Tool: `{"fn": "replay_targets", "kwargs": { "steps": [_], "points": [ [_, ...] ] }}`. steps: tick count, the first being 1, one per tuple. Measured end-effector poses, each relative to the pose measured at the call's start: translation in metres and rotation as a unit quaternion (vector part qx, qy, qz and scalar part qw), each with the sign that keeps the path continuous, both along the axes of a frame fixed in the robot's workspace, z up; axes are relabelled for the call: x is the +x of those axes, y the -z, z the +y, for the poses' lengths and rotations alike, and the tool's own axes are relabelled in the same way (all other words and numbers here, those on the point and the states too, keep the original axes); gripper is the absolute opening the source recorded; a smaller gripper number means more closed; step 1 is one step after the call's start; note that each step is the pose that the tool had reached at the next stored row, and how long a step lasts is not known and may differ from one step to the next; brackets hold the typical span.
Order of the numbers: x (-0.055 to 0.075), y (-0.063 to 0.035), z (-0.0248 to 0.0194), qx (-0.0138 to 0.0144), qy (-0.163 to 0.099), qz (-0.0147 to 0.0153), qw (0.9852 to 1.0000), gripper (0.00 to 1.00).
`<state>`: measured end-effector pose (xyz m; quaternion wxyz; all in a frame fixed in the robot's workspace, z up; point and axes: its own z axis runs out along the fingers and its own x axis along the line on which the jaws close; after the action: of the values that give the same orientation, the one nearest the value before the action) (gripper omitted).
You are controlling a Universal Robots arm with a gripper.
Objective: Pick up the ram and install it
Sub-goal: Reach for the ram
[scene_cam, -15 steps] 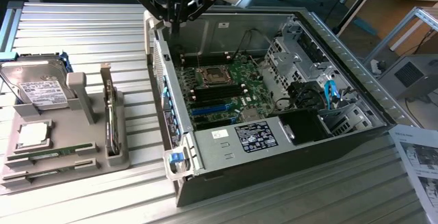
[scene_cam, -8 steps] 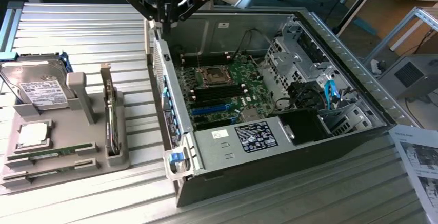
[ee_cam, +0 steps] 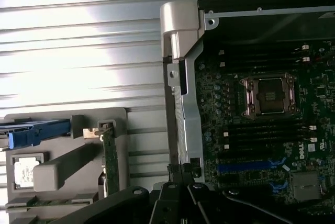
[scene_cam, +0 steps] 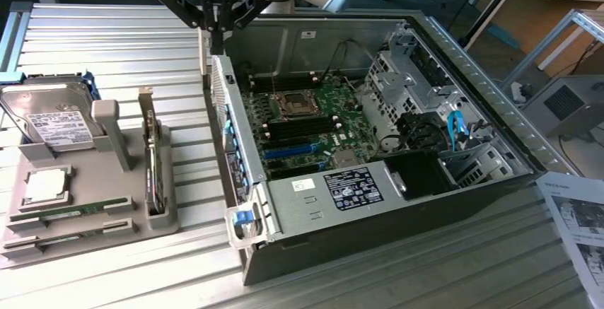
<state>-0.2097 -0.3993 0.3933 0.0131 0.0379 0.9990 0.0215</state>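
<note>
The ram is a thin green stick lying flat in a slot at the near end of a grey holder tray; a second similar stick lies just in front of it. In the wrist view a sliver of ram shows at the tray's edge. My gripper hangs above the rear corner of the open computer case, not far from the tray. Its fingers are shut with nothing between them, and in the wrist view the gripper sits over the case wall. The black memory slots beside the CPU socket stand unfilled.
The tray also holds a hard drive, a CPU chip and an upright card with a metal bracket. The case has drive cages and cables on the exterior view's right. Printed paper lies at the far right of the ribbed metal table.
</note>
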Motion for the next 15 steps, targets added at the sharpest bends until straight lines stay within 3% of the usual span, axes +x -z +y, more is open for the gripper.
{"fn": "replay_targets", "kwargs": {
  "steps": [15],
  "points": [
    [-0.037,0.0,-0.0003,0.0,0.0,0.0,1.0,0.11]
  ]
}}
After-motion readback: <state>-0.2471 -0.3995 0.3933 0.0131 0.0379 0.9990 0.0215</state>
